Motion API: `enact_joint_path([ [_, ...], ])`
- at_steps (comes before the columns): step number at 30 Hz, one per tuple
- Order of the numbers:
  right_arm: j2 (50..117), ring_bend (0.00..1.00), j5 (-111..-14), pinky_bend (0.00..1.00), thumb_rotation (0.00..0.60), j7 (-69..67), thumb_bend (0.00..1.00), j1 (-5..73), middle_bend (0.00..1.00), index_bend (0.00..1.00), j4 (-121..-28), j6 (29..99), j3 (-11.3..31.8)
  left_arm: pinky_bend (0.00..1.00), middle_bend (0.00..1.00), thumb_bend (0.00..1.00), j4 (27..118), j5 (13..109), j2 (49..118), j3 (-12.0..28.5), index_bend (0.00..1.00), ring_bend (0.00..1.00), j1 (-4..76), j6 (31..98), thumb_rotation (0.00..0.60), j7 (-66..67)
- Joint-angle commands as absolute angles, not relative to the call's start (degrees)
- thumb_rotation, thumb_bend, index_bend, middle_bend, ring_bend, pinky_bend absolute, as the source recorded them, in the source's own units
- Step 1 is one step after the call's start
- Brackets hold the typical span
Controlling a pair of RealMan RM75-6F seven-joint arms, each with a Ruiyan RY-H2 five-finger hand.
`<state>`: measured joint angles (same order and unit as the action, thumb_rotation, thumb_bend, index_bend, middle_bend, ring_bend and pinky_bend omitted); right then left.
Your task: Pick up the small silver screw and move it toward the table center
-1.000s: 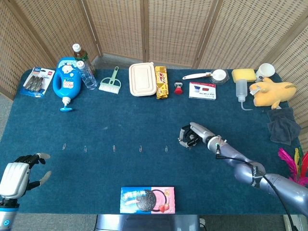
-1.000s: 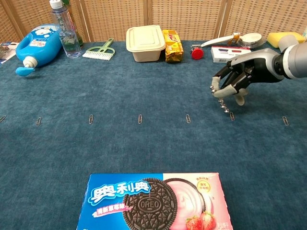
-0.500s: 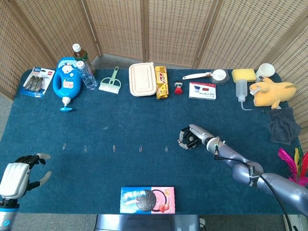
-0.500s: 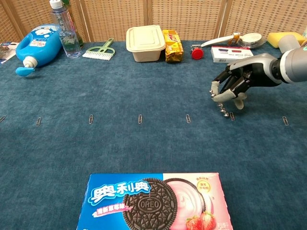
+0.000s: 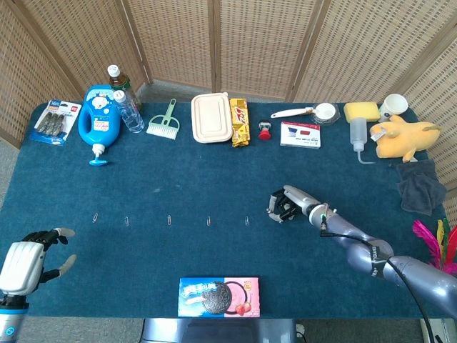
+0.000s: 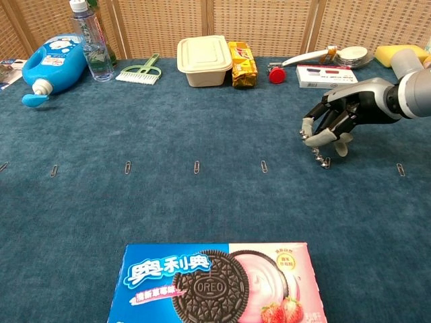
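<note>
Hovering low over the cloth, the right hand (image 6: 331, 128) sits w/ fingers curled downward, tips holding a string of small silver balls (image 6: 318, 157), which in chest view shows as a short beaded silver string hanging from the fingers, right of center and touching or nearly touching a paper clip (image 6: 326, 162). The fingertips (image 6: 308, 139) actually pinch the string: its top end looks right at the tips and its lower end hangs down close to the cloth, so already held. Head view shows the same right hand (image 5: 283, 204) bent over the spot, balls too small to make out there. Curl + downward tilt makes sense as a way to lower the held balls to the paper clip, palm kept up so the balls reach the cloth first. Left hand (image 5: 25, 261) hovers at the near-left table edge, fingers spread, holding nothing, parked out of the way since the job needs only 1 arm. Row of paper clips runs across mid-table, e.g. 1 at (image 6: 264, 166), and the clip at the balls is the one to pick up. Oreo box (image 6: 219, 282) lies at the near edge, center; lunch box (image 6: 205, 60), detergent bottle (image 6: 54, 66), brush (image 6: 141, 70) line the far edge, well apart from the work area. Judgement: step = lowering the balls to the clip; move toward center (leftward for the robot) not yet begun.
</note>
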<state>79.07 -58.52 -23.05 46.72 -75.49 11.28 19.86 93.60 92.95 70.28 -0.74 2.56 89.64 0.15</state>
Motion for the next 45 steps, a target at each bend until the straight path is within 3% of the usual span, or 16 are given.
enact_joint_path([
  [1, 79.0, 0.84, -58.55, 0.63, 0.6, -23.33, 0.49, 46.81, 0.86, 0.65, -75.32, 11.3, 19.82, 0.43, 0.5, 0.42, 93.58, 92.92, 70.29, -0.71, 0.37, 0.46, 2.61, 89.58, 0.6, 0.12],
  [16, 76.15, 0.84, -59.51, 0.63, 0.6, -28.09, 0.5, 44.54, 0.86, 0.65, -78.38, 14.92, 24.83, 0.43, 0.5, 0.42, 93.48, 92.89, 70.39, -0.72, 0.37, 0.46, 2.61, 89.58, 0.6, 0.17],
  [27, 78.05, 0.83, -61.22, 0.62, 0.6, -34.46, 0.5, 42.32, 0.85, 0.63, -75.14, 20.3, 28.88, 0.43, 0.5, 0.42, 93.34, 92.94, 70.34, -0.88, 0.37, 0.46, 2.31, 89.95, 0.6, -0.14],
  [34, 82.58, 0.83, -62.25, 0.62, 0.6, -38.86, 0.5, 40.91, 0.85, 0.62, -71.71, 29.07, 31.19, 0.43, 0.5, 0.42, 93.3, 93.02, 70.41, -1.0, 0.37, 0.46, 2.24, 89.93, 0.6, -0.34],
  [37, 84.82, 0.82, -63.05, 0.61, 0.6, -39.05, 0.5, 40.91, 0.84, 0.62, -68.94, 32.77, 30.65, 0.43, 0.5, 0.42, 93.18, 93.07, 70.36, -0.92, 0.37, 0.46, 2.32, 89.92, 0.6, -0.4],
  [45, 86.21, 0.77, -62.61, 0.58, 0.6, -38.72, 0.5, 41.73, 0.78, 0.57, -66.35, 34.08, 29.48, 0.43, 0.5, 0.42, 92.96, 92.99, 70.41, -0.95, 0.37, 0.46, 2.39, 89.69, 0.6, -0.74],
])
